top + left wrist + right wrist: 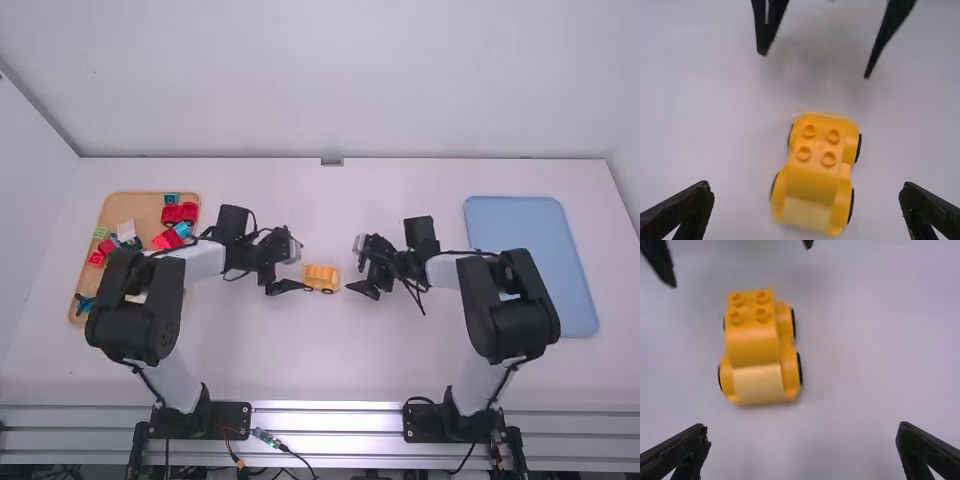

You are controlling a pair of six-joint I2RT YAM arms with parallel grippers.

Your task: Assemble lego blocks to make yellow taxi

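A yellow taxi (321, 278) stands on its black wheels on the table between the grippers, its block body with several studs on top. My left gripper (298, 268) is just left of it in the high view, and my right gripper (361, 278) stays a short way to its right. In the left wrist view, my left gripper (806, 207) is spread wide with the taxi (816, 172) beyond its fingers, not held. Likewise my right gripper (802, 447) is open in the right wrist view, and the taxi (757, 347) is apart from its fingers.
At the left, a wooden tray (118, 207) holds red blocks (180, 213), a white block (126, 231), a green block (100, 233) and blue pieces (183, 230), partly behind the left arm. At the right lies a blue tray (530, 225), beside the right arm.
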